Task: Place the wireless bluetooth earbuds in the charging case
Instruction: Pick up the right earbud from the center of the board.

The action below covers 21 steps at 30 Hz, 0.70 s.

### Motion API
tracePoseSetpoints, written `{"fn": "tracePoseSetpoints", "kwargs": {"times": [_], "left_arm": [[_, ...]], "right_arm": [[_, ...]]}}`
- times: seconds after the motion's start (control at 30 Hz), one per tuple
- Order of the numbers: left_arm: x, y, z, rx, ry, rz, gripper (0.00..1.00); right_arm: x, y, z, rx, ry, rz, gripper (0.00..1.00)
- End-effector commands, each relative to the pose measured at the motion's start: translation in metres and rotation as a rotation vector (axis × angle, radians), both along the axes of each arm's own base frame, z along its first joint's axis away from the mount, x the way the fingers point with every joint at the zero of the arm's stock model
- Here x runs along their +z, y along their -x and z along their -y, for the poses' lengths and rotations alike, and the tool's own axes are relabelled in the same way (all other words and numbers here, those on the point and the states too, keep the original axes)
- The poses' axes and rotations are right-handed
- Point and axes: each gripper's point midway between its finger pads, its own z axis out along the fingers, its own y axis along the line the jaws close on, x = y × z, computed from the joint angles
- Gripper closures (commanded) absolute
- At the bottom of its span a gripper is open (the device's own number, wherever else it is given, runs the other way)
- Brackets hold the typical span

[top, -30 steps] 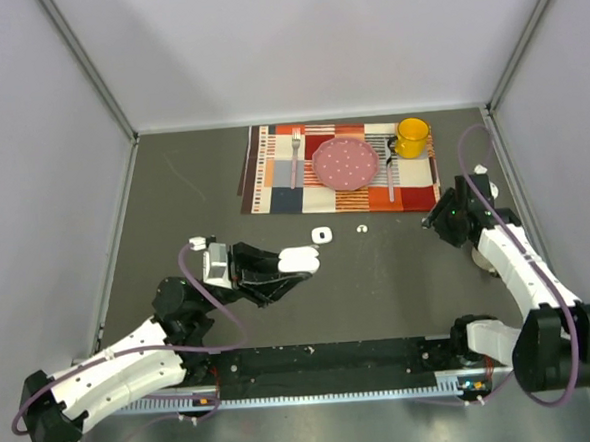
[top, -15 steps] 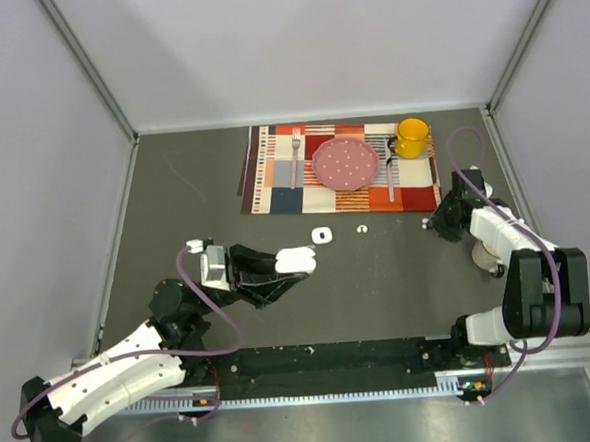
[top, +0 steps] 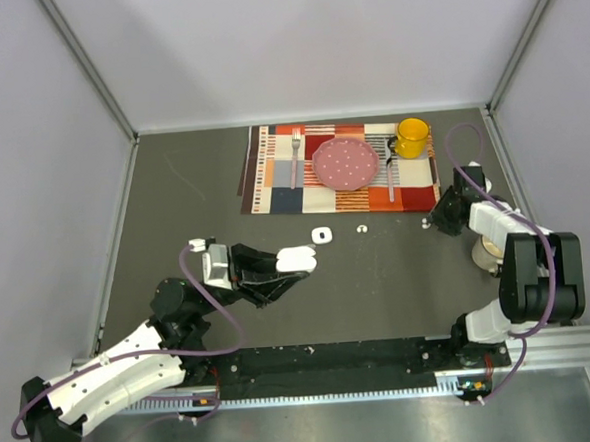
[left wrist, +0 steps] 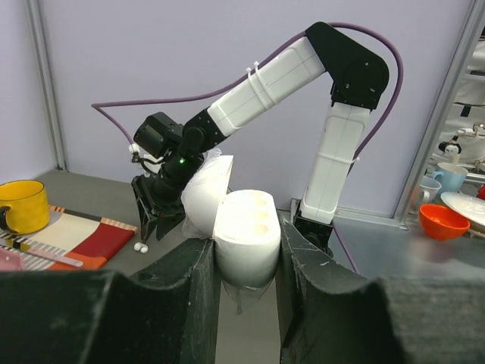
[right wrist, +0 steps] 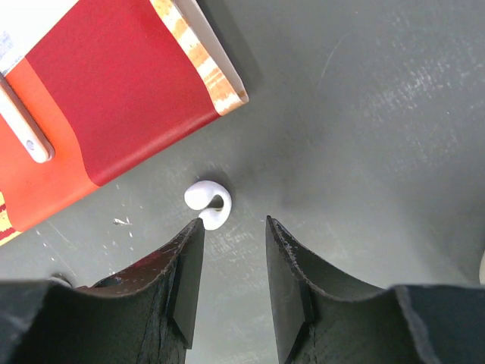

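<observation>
Left pincer point(left wrist: 246, 254) is clamped on the open case point(left wrist: 244, 224). Right pincer point(right wrist: 233, 226) hangs with jaws apart, an earbud point(right wrist: 207, 203) lying on the surface point(right wrist: 364, 114) just ahead of one finger, beside the placemat point(right wrist: 129, 106) corner.

On the mat point(top: 268, 178) sit a plate point(top: 346, 163), a fork point(top: 295, 156) left of it and a mug point(top: 411, 137) at the far right corner. An earbud point(right wrist: 208, 205) lies just off the mat's near right corner; a case point(left wrist: 244, 227), in the left gripper point(left wrist: 247, 262), is before its near edge

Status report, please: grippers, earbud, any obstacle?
Left gripper shut on open charging case. Right gripper open, low over one earbud, not gripped. Placemat corner near, not blocking.
</observation>
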Motion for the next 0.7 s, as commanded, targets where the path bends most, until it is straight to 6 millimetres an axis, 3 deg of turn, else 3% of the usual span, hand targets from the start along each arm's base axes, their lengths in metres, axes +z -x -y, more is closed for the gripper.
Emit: {"fn": "tracePoseSetpoints", "kwargs": {"times": [0.0, 0.37, 0.67], "left_arm": [[0.010, 0.000, -0.002, 0.010, 0.030, 0.020, 1.00], [0.008, -0.002, 0.001, 0.006, 0.020, 0.012, 1.00], [0.006, -0.004, 0.003, 0.011, 0.014, 0.007, 1.00]], "right_arm": [[0.017, -0.028, 0.003, 0.017, -0.003, 0.093, 0.62], [0.001, -0.027, 0.004, 0.016, -0.003, 0.056, 0.63], [-0.004, -0.029, -0.008, 0.061, -0.056, 0.060, 0.72]]}}
